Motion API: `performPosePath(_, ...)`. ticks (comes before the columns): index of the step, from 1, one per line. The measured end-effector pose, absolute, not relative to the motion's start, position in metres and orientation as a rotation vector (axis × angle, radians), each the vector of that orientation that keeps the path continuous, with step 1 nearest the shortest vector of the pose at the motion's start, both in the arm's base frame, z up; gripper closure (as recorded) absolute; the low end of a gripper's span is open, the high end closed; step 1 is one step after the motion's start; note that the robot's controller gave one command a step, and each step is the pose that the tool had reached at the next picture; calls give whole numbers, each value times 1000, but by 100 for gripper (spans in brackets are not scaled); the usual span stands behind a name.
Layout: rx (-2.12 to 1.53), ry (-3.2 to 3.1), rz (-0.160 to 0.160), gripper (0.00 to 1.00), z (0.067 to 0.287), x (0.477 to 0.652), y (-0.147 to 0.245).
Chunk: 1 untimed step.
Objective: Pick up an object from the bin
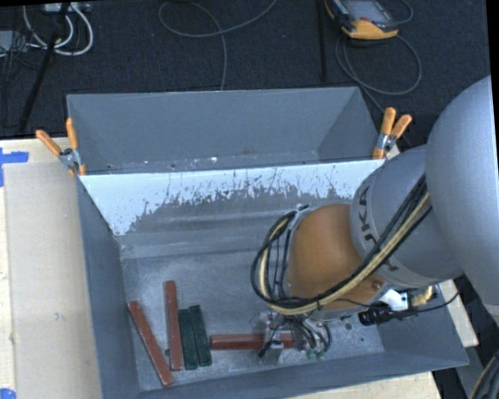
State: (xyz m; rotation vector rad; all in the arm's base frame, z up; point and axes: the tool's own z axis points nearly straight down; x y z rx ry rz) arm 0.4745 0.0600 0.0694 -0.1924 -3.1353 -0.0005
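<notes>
Red-brown stick (231, 343) laid flat on bin (192, 233) floor, right end reached by gripper (291, 339). Jaw state too small to read: cannot be told. Green blocks (191, 337) and brown sticks (149, 342) left beyond stick's far end; near end probably favoured as uncrowded.

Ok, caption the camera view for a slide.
Gripper low over one end of a red-brown stick in the bin, dark green bars alongside.

Items lying apart from the pick, inside and beyond the bin (219, 136).
At the lower left lay a slanted red-brown stick (149, 344) and a straighter red-brown stick (172, 321), with two dark green bars (192, 336) side by side just right of them. Behind the far wall, the dark floor (256, 60) carried white cables (71, 34) and an orange-and-black device (362, 17).
</notes>
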Motion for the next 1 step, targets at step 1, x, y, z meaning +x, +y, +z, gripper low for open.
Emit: performPosePath(1,-113,-3148,-4,100,222,504,74)
